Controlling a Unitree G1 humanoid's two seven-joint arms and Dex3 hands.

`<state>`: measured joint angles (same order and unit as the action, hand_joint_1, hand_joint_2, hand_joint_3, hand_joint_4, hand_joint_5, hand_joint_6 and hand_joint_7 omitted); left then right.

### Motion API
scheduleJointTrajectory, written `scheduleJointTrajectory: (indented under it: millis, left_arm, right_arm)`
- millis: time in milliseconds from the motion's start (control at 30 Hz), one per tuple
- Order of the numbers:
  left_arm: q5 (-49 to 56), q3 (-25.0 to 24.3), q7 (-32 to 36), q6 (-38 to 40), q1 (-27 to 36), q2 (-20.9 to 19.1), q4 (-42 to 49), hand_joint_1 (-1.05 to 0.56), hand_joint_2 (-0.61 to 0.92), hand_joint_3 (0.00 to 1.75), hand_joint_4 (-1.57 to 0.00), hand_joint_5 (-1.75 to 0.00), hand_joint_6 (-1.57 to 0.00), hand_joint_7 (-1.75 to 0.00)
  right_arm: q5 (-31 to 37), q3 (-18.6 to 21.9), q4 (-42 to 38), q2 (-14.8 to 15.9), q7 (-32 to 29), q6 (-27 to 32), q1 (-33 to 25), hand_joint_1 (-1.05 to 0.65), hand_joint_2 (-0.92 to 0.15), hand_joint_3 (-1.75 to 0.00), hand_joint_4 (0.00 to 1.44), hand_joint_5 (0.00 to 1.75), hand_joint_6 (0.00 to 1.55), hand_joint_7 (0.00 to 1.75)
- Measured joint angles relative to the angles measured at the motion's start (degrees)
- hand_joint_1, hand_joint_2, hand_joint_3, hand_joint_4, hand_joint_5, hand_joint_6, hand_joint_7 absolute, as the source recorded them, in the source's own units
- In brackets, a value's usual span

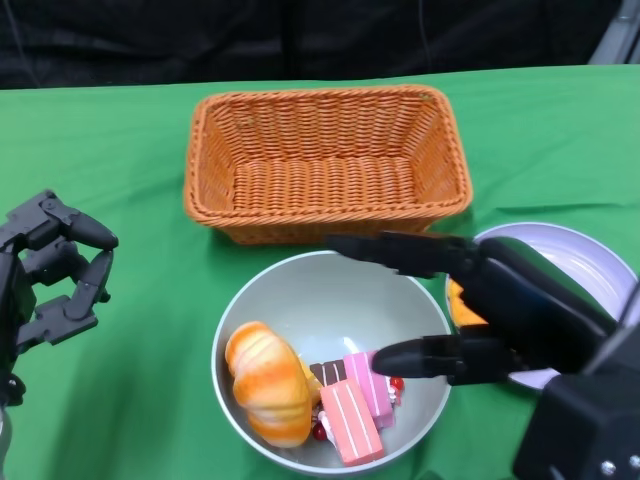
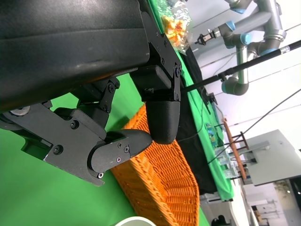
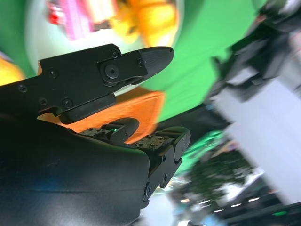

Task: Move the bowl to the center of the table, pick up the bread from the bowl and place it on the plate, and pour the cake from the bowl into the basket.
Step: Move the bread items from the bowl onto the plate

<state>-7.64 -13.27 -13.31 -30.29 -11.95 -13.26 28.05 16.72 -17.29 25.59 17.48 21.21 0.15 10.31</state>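
A pale grey bowl (image 1: 300,275) sits near the table's front, just in front of the wicker basket (image 1: 325,165). An orange bread roll (image 1: 268,383) lies in its left part, with pink cake slices (image 1: 355,405) beside it. My right hand (image 1: 480,310) hovers over the bowl's right rim with fingers spread wide, one reaching over the far rim, another pointing into the bowl toward the cake; it holds nothing. It partly hides a lavender plate (image 1: 580,260) at the right. The right wrist view shows the bread (image 3: 157,19) and cake (image 3: 80,16) beyond my spread fingers. My left hand (image 1: 55,275) stands apart at the left, loosely bent, holding nothing.
A small orange thing (image 1: 462,305) shows at the plate's left edge, mostly hidden by my right hand. Green cloth (image 1: 130,390) covers the table. The left wrist view shows the basket (image 2: 164,179) beyond my left hand (image 2: 117,117), and a robot arm stands far off.
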Motion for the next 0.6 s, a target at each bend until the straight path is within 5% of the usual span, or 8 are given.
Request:
scheduleJointTrajectory:
  millis: [300,600]
  left_arm:
    - [0.9,0.2,0.9,-0.5,0.1,0.0,0.0,-0.24,0.71,0.8,-0.76,-1.69,-0.69,-1.43]
    - [2.4,0.8,2.3,-1.5,0.1,0.1,0.6,-0.27,0.71,0.77,-0.73,-1.74,-0.68,-1.45]
  right_arm:
    - [3.3,-9.1,-5.1,-4.9,4.0,6.4,5.9,-0.7,-0.92,-0.1,0.55,0.09,0.5,0.02]
    - [4.6,-12.3,-13.3,-4.9,4.5,-2.1,9.8,-0.7,-0.92,-0.09,0.49,0.05,0.52,0.01]
